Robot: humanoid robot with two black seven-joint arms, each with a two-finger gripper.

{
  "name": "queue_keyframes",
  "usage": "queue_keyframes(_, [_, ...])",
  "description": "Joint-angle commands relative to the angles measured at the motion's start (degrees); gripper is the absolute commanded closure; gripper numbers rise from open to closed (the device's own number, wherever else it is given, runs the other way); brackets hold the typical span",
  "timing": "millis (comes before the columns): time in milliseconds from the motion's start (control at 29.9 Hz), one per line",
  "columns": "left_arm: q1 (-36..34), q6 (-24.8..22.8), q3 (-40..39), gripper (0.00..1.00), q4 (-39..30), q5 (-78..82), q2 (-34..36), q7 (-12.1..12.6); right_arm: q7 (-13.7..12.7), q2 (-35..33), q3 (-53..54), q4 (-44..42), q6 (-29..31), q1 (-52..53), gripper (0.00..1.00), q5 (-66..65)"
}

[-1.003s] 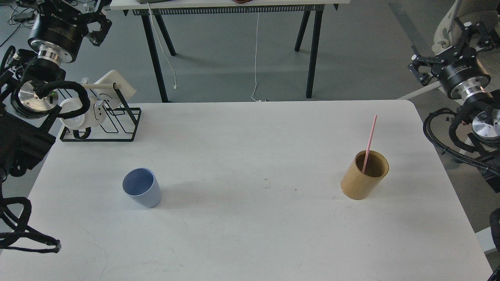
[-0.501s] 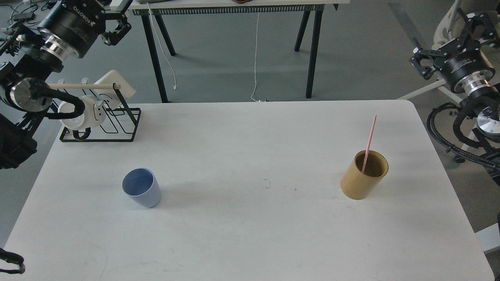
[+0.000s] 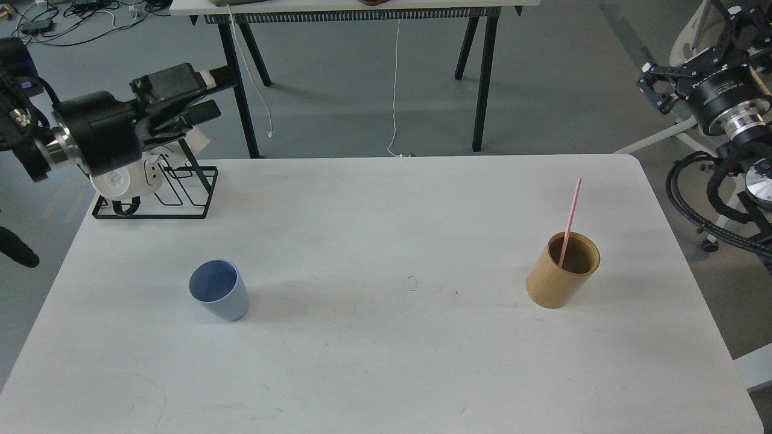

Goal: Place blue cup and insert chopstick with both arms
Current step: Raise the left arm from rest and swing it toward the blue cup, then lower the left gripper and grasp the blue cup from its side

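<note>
The blue cup (image 3: pixel 218 290) stands upright on the left half of the white table (image 3: pixel 386 374). The pink chopstick (image 3: pixel 570 218) leans inside the tan cylinder (image 3: pixel 562 271) on the right half. My left gripper (image 3: pixel 208 95) is above the wire rack at the table's far left corner. It points right, is open and empty, and is far behind the cup. My right gripper (image 3: pixel 693 51) hangs beyond the table's far right corner. It is open and empty, well away from the cylinder.
A black wire rack (image 3: pixel 181 193) with a white mug (image 3: pixel 120 181) stands at the far left corner, partly hidden by my left arm. A second table with black legs (image 3: pixel 482 78) stands behind. A white cable (image 3: pixel 395 90) hangs to the floor.
My left arm has swung down and to the right, so its gripper now points right over the rack. My right gripper has drifted slightly up and right. The cup, cylinder and stick have not moved.
</note>
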Motion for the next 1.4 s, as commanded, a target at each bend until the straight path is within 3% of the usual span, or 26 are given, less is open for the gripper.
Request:
queue_keyframes(0, [5.18,1.41,-0.10,0.04,-5.05,9.79,4.71,-0.03,0.00,-0.56,0.00,-0.11,0.00,-0.01,0.01,-0.01])
queue_keyframes(234, [9.58,3.87,0.78,0.10,-5.15,24.20,8.23,-0.12,0.00,-0.83,-0.09,-0.11,0.00,-0.18,0.01,-0.01])
queue_keyframes(434, [10.46,15.72,8.84,0.15,-3.92,43.88,7.79,0.14,0.00,-0.83,0.00,-0.11,0.00,-0.27,0.01,-0.01])
queue_keyframes(535, [10.64,18.72,13.07,0.15,-3.31,49.52,7.53,0.76,0.00,-0.83,0.00,-0.11,0.00,-0.18,0.01,0.08])
queue_keyframes(769, [10.64,19.08,14.31,0.28,5.74,55.07,-0.90,0.58,0.00,-1.09,0.18,-0.11,0.00,-0.27,0.01,0.08])
queue_keyframes(1237, [10.82,18.82,16.86,0.53,9.79,55.07,-5.30,0.67,0.00,-1.09,0.88,-0.19,0.00,-0.18,0.01,-0.01])
queue_keyframes(1370, [10.90,18.55,16.95,0.74,10.41,55.07,-5.30,0.50,0.00,-1.09,0.88,-0.19,0.00,-0.18,0.01,-0.01])
